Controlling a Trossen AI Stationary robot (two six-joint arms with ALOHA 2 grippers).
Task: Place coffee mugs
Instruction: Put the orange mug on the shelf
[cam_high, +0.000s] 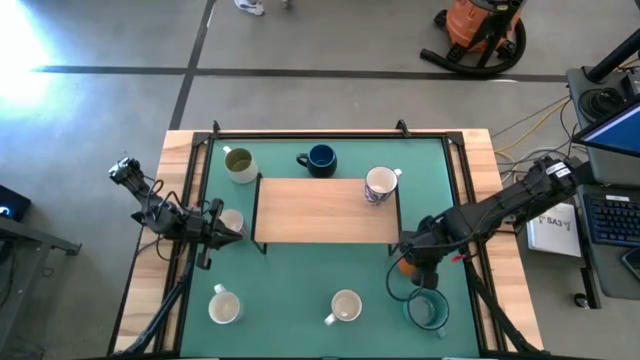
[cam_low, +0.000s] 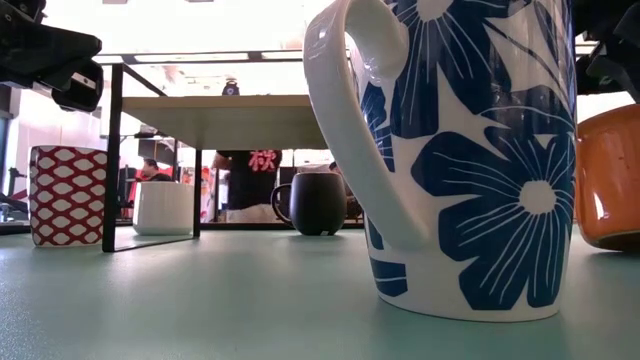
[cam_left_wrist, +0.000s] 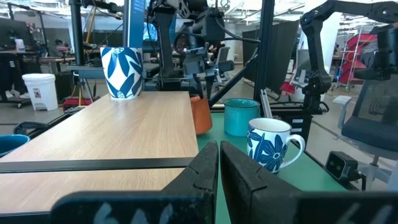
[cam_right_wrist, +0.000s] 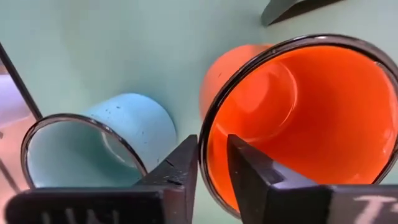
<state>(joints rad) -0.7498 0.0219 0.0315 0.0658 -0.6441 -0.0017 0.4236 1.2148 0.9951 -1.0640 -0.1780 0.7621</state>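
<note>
- We see the right gripper (cam_right_wrist: 212, 167) straddling the glossy orange mug's (cam_right_wrist: 298, 118) rim; the teal enamel mug (cam_right_wrist: 93, 146) crowds it.
- Left gripper (cam_left_wrist: 219, 165) nearly closed, empty, beside the wooden riser shelf (cam_high: 328, 210).

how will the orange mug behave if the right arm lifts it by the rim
The orange mug looks like glossy enamel with a thin dark rim, so probably light and rigid. The right gripper straddles one wall, so it may slip or tilt. The teal mug stands close and could get nudged.

Wooden riser shelf (cam_high: 325, 210) mid green mat (cam_high: 300, 290); orange vacuum (cam_high: 482, 25) on floor beyond.
</note>
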